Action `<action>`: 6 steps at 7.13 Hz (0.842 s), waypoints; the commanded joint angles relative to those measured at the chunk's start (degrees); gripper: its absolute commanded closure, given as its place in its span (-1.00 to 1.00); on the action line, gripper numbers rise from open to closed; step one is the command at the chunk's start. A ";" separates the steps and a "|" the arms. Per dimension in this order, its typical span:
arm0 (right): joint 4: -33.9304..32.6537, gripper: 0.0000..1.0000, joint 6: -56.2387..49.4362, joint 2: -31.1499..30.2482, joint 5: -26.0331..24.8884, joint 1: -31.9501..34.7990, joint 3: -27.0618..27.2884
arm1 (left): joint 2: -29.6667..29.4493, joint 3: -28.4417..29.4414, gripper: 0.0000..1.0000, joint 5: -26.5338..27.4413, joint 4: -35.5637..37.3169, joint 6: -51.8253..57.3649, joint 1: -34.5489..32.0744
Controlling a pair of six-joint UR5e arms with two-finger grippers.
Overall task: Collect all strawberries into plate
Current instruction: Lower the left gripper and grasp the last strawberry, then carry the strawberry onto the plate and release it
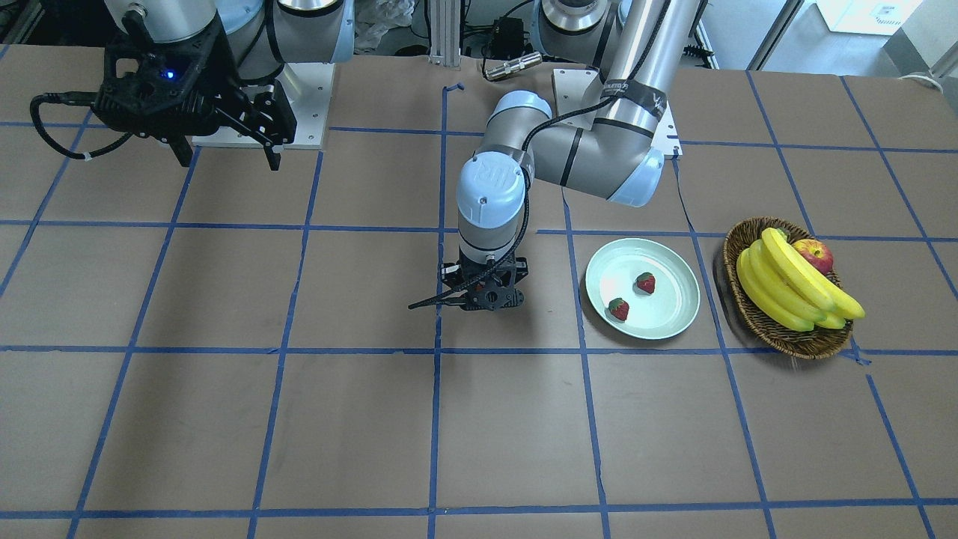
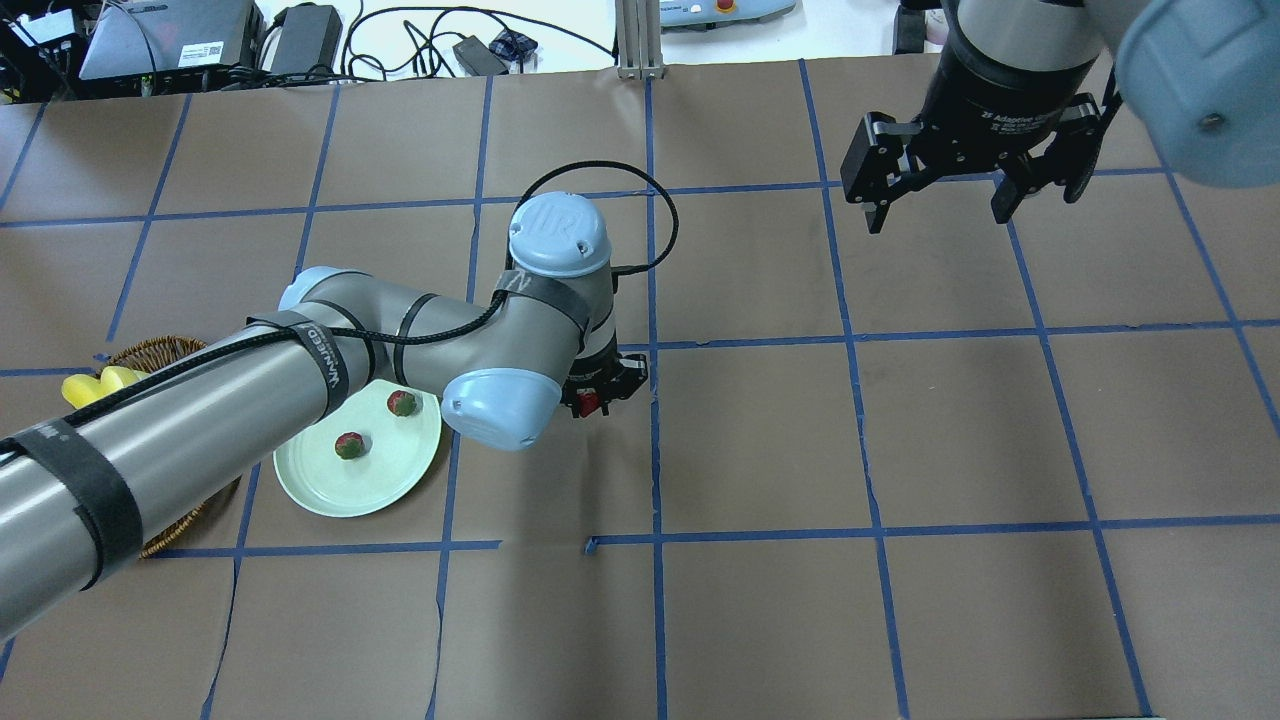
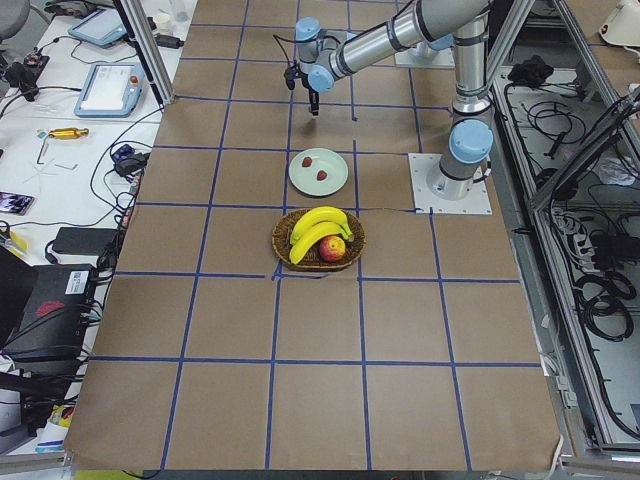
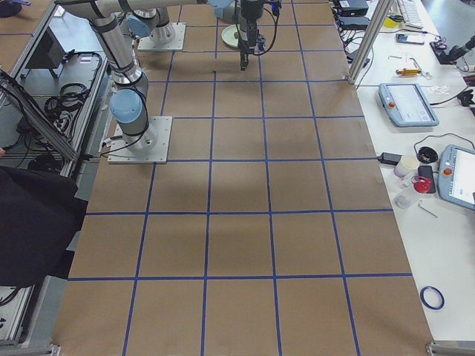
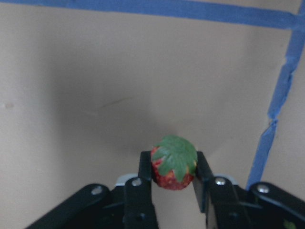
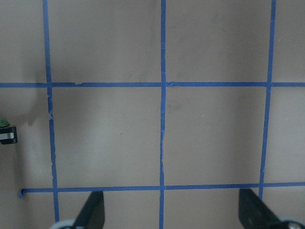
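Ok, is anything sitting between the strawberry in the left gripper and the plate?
Nothing visible does. The left gripper is shut on the strawberry, and only bare table with a blue tape line separates it from the plate. The two strawberries already in the plate leave much of it free.

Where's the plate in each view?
Front-facing: plate right of centre.
Overhead: plate lower left, partly hidden.
Exterior left: plate upper centre.
Exterior right: plate at top edge, mostly hidden.
Left wrist: absent.
Right wrist: absent.
Landmark: wicker basket beside it.
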 commanded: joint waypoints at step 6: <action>0.09 -1.00 0.00 0.00 0.16 0.09 0.26 | 10.38 -16.38 0.62 11.18 -1.52 34.62 23.93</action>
